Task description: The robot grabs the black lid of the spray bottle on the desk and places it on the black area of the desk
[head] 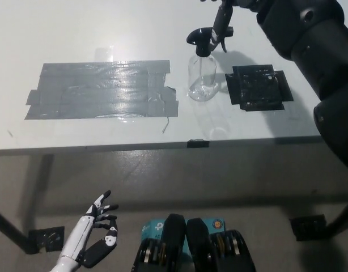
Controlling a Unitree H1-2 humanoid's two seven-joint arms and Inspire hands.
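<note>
A clear spray bottle (201, 79) stands upright on the white desk (106, 34), right of middle. Its black lid (200, 39), a trigger sprayer head, is seated on the bottle's neck. My black right hand (221, 21) reaches in from the upper right, partly cut off by the top edge, and sits just above and to the right of the lid, touching or nearly touching its trigger side. The black area (258, 86) is a square patch of black tape just right of the bottle. My white left hand (98, 233) rests open at the lower left, below desk level.
A wide patch of grey tape (100, 90) covers the desk left of the bottle. The desk's front edge (162, 148) runs across the middle of the picture, with floor and desk legs below. My right forearm (310, 39) fills the upper right corner.
</note>
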